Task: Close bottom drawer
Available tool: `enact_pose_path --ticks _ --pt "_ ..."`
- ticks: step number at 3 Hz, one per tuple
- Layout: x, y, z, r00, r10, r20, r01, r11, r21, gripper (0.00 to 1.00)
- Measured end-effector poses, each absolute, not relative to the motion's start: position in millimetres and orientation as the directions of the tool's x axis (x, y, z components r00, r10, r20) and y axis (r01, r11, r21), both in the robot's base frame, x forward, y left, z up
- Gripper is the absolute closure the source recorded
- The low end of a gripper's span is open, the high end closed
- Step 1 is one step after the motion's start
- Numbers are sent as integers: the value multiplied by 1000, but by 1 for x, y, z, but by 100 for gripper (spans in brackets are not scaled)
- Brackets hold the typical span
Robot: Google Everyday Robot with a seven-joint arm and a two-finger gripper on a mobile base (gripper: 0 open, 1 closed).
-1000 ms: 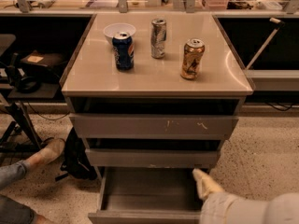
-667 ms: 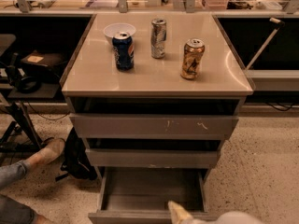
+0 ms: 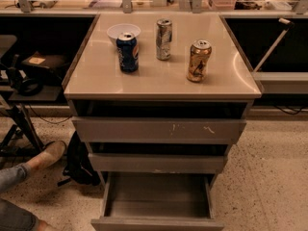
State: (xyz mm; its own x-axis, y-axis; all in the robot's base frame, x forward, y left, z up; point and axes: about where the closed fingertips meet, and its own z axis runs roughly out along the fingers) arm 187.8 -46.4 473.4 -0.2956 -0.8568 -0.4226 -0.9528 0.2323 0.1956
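One drawer, the bottom drawer (image 3: 156, 203), stands pulled far out at the cabinet's foot, its shallow grey box bare and its front edge at the lower frame border. Speckled floor (image 3: 262, 177) lies open to its right; a black bag (image 3: 79, 163) and a person's shoe (image 3: 48, 154) sit to its left. Above it, the middle drawer (image 3: 156, 163) and scratched top drawer (image 3: 159, 130) jut slightly. The gripper is out of view, so its fingers' spread cannot be told.

You see a blue can (image 3: 127, 52), silver can (image 3: 164, 39), gold can (image 3: 198, 60) and white bowl (image 3: 120, 30) on the beige desk (image 3: 159, 81); bottom drawer (image 3: 156, 198) plain grey-brown; claw out of view.
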Motion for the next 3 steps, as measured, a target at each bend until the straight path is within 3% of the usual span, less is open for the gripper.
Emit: enact_pose_path --ticks 1,3 --pt "196 -51 448 -372 -836 -403 -925 299 234 0" --pt "206 -59 447 -343 -827 -446 -937 270 222 0"
